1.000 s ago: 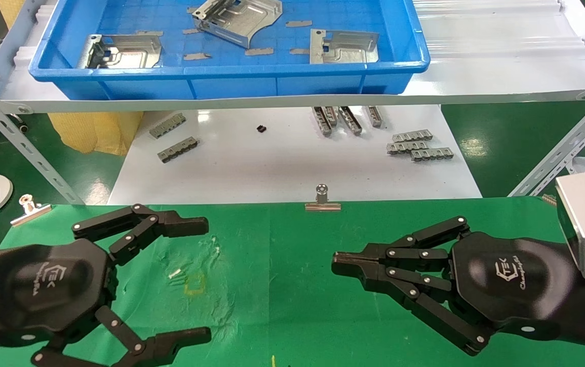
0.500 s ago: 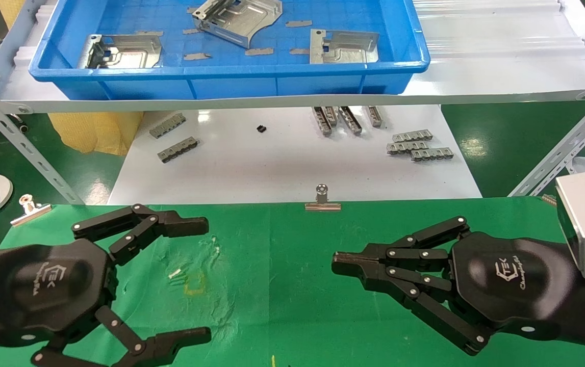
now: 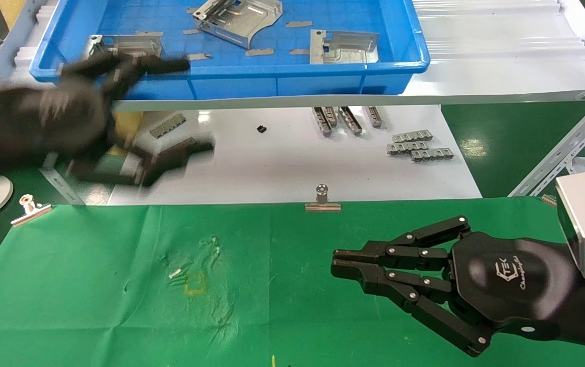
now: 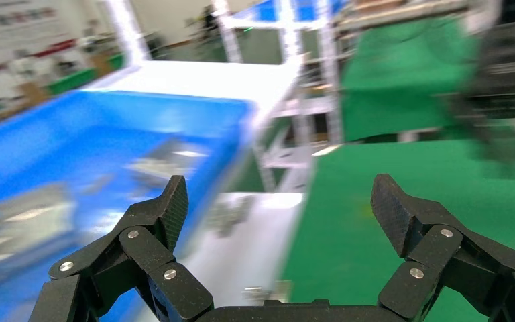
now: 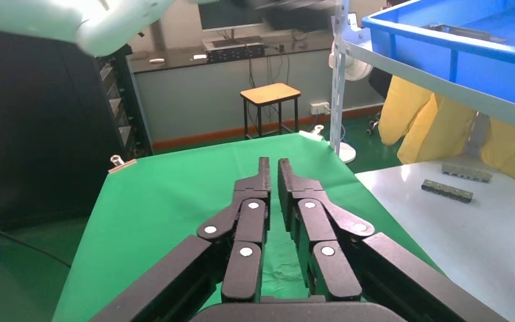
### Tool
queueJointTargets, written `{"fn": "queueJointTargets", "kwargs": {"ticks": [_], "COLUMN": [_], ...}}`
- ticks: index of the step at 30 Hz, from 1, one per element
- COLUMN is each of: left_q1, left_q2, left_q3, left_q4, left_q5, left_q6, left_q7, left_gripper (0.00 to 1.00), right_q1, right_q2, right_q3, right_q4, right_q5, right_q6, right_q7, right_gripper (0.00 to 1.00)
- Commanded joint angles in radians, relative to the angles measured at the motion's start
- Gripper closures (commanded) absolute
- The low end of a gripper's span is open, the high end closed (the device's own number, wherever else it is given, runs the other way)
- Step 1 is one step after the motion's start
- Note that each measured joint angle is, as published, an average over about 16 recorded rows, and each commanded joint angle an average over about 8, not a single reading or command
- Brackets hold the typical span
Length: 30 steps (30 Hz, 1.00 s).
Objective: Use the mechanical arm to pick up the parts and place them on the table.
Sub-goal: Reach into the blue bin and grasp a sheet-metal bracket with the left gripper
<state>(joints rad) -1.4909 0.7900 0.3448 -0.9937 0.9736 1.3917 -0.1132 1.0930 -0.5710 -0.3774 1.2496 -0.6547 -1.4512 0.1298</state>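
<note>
Nearest, the right black claw-fingered end effector (image 3: 340,266) hovers over the bright green wrinkled cloth counter (image 3: 292,306), fingers pressed together, holding nothing. Farther off, the left black claw-fingered end effector (image 3: 170,102) is up at the blue plastic tray (image 3: 231,84), spread wide and empty. The flat silvery sheet-metal plates (image 3: 344,47) lie inside that tray. They look light, stiff, slick and sharp-edged; a raised bent edge is probably the best grip.
</note>
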Motion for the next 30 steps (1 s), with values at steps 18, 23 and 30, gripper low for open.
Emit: {"fn": "queueJointTargets", "kwargs": {"ticks": [18,23,30], "left_q1": [-0.540,-0.569,-0.569], "left_q2": [0.481,0.538,0.564], "left_q3": [0.179,0.191,0.202], "left_q4": [0.808,0.901,0.959], "left_q5": [0.397,0.419,0.429], "left_q6": [-0.502,-0.588,-0.640], "left_q7": [0.133,0.116,0.030], "left_gripper": [0.00,0.13,0.96], "right_q1": [0.000,0.000,0.000], "right_q2": [0.000,0.000,0.000], "right_q3": [0.000,0.000,0.000], "right_q4": [0.000,0.000,0.000], "right_q5": [0.000,0.000,0.000], "right_q6": [0.000,0.000,0.000], "right_q7": [0.000,0.000,0.000], "right_gripper": [0.00,0.00,0.00]}}
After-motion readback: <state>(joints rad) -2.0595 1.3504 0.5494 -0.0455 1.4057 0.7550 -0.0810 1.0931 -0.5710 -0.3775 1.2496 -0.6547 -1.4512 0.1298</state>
